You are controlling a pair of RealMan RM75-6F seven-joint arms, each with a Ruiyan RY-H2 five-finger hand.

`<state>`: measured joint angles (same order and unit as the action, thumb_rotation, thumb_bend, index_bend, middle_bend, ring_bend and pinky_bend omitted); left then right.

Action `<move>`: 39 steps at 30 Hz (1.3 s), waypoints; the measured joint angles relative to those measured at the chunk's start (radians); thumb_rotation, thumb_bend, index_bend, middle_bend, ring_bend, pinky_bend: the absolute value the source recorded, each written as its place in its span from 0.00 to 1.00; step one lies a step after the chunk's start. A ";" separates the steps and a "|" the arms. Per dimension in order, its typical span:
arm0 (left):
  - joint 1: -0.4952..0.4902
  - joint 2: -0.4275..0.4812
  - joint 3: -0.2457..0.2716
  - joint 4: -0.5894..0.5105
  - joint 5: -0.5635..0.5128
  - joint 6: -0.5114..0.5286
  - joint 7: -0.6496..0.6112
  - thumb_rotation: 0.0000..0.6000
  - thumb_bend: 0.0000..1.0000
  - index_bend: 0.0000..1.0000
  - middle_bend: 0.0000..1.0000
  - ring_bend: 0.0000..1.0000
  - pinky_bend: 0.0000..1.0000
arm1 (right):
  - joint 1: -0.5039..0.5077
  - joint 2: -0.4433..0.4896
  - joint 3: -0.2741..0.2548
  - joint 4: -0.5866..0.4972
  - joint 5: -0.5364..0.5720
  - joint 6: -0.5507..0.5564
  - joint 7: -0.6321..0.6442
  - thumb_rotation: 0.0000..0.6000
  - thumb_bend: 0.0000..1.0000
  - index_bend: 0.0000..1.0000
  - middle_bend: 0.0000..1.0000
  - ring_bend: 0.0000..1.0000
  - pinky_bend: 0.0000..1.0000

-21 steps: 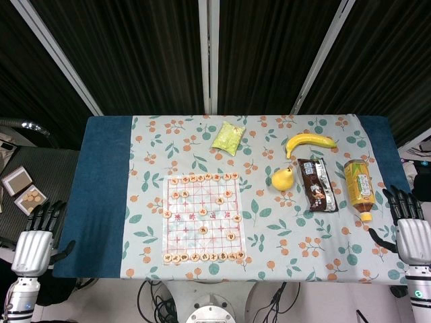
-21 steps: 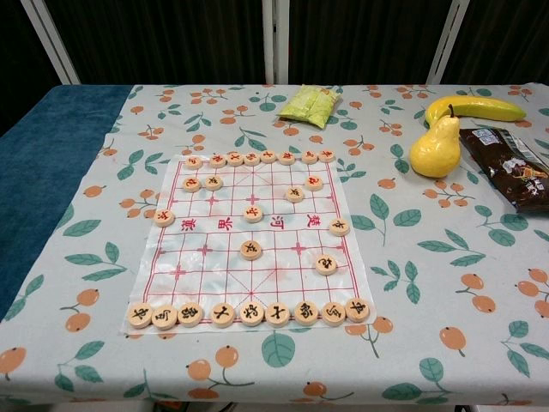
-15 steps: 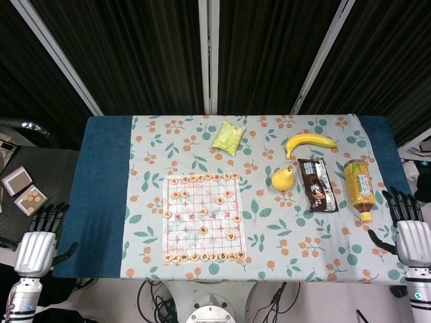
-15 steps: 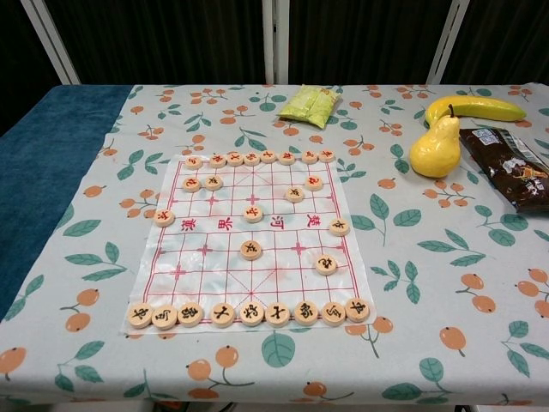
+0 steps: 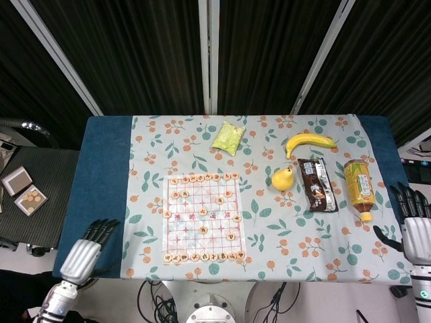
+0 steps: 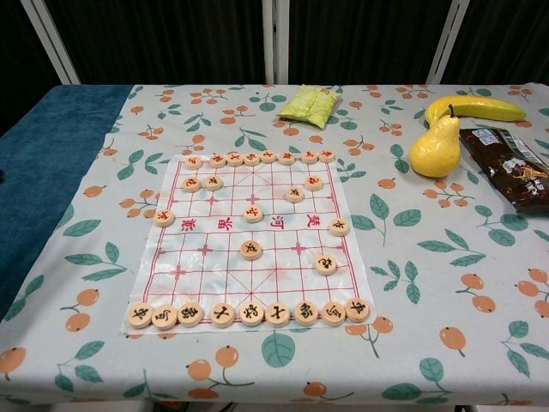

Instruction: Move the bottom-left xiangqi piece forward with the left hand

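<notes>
The xiangqi board lies on the floral cloth with round wooden pieces on it. The bottom-left piece sits at the near left corner of the board, first in the near row of several pieces. My left hand hovers over the table's near left corner, fingers apart and empty, well left of that piece. My right hand stays off the table's right edge, fingers apart, holding nothing. Neither hand shows in the chest view.
A pear, a banana, a brown snack packet, a tea bottle and a green packet lie on the right and far side. Blue cloth covers the left strip.
My left hand has moved right and inward, from beside the table's left edge to over its near left corner. The right hand and the pieces have barely moved.
</notes>
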<state>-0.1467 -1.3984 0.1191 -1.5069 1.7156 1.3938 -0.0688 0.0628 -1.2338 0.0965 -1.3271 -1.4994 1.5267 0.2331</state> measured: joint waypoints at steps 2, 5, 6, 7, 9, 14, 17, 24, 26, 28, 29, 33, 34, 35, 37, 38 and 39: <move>-0.018 -0.023 0.003 0.005 0.008 -0.029 -0.008 1.00 0.21 0.07 0.04 0.00 0.00 | 0.002 0.002 -0.001 -0.001 -0.001 -0.004 0.003 1.00 0.14 0.00 0.00 0.00 0.00; -0.050 -0.064 0.009 0.015 0.021 -0.076 -0.032 1.00 0.21 0.10 0.04 0.00 0.00 | 0.003 0.002 -0.001 0.002 0.001 -0.008 0.010 1.00 0.14 0.00 0.00 0.00 0.00; -0.060 -0.078 0.010 0.022 0.026 -0.085 -0.043 1.00 0.21 0.12 0.04 0.00 0.00 | 0.003 0.001 0.000 0.003 0.002 -0.009 0.013 1.00 0.14 0.00 0.00 0.00 0.00; -0.065 -0.088 0.009 0.029 0.028 -0.087 -0.049 1.00 0.21 0.14 0.04 0.00 0.00 | 0.003 0.000 0.000 0.005 0.003 -0.009 0.017 1.00 0.14 0.00 0.00 0.00 0.00; -0.074 -0.111 0.005 0.050 0.032 -0.088 -0.064 1.00 0.21 0.18 0.05 0.00 0.00 | 0.003 -0.004 -0.001 0.009 0.004 -0.010 0.023 1.00 0.14 0.00 0.00 0.00 0.00; -0.092 -0.155 -0.001 0.105 0.052 -0.075 -0.106 1.00 0.21 0.26 0.07 0.00 0.00 | 0.003 -0.010 -0.002 0.017 0.004 -0.010 0.026 1.00 0.14 0.00 0.00 0.00 0.00; -0.099 -0.183 0.001 0.139 0.062 -0.068 -0.119 1.00 0.21 0.29 0.07 0.00 0.00 | 0.002 -0.008 -0.002 0.018 0.004 -0.008 0.027 1.00 0.14 0.00 0.00 0.00 0.00; -0.110 -0.232 0.015 0.186 0.072 -0.060 -0.126 1.00 0.21 0.33 0.07 0.00 0.00 | -0.001 -0.005 -0.004 0.018 0.006 -0.009 0.022 1.00 0.14 0.00 0.00 0.00 0.00; -0.114 -0.241 0.018 0.191 0.073 -0.061 -0.129 1.00 0.21 0.34 0.07 0.00 0.00 | -0.001 -0.006 -0.006 0.017 0.005 -0.010 0.021 1.00 0.14 0.00 0.00 0.00 0.00; -0.121 -0.250 0.020 0.196 0.073 -0.068 -0.131 1.00 0.21 0.35 0.07 0.00 0.00 | -0.001 -0.008 -0.006 0.018 0.003 -0.009 0.021 1.00 0.14 0.00 0.00 0.00 0.00; -0.124 -0.254 0.020 0.198 0.073 -0.072 -0.132 1.00 0.21 0.35 0.07 0.00 0.00 | -0.001 -0.008 -0.006 0.018 0.003 -0.008 0.021 1.00 0.14 0.00 0.00 0.00 0.00; -0.140 -0.274 0.021 0.215 0.066 -0.097 -0.140 1.00 0.21 0.35 0.07 0.00 0.00 | -0.002 -0.009 -0.008 0.019 0.002 -0.007 0.020 1.00 0.14 0.00 0.00 0.00 0.00; -0.144 -0.279 0.020 0.220 0.062 -0.104 -0.143 1.00 0.21 0.35 0.07 0.00 0.00 | -0.003 -0.009 -0.008 0.019 0.002 -0.007 0.021 1.00 0.14 0.00 0.00 0.00 0.00; -0.148 -0.284 0.019 0.225 0.058 -0.109 -0.145 1.00 0.21 0.35 0.07 0.00 0.00 | -0.004 -0.009 -0.008 0.020 0.002 -0.007 0.023 1.00 0.14 0.00 0.00 0.00 0.00; -0.157 -0.293 0.018 0.235 0.052 -0.117 -0.146 1.00 0.21 0.35 0.07 0.00 0.00 | -0.005 -0.009 -0.008 0.022 0.005 -0.006 0.026 1.00 0.14 0.00 0.00 0.00 0.00; -0.159 -0.295 0.017 0.237 0.049 -0.119 -0.145 1.00 0.21 0.35 0.07 0.00 0.00 | -0.006 -0.008 -0.008 0.024 0.007 -0.005 0.028 1.00 0.14 0.00 0.00 0.00 0.00; -0.161 -0.296 0.016 0.239 0.046 -0.121 -0.144 1.00 0.21 0.35 0.07 0.00 0.00 | -0.007 -0.008 -0.007 0.025 0.008 -0.005 0.030 1.00 0.14 0.00 0.00 0.00 0.00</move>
<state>-0.3080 -1.6946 0.1352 -1.2683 1.7621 1.2730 -0.2130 0.0557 -1.2416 0.0896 -1.3016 -1.4911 1.5215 0.2630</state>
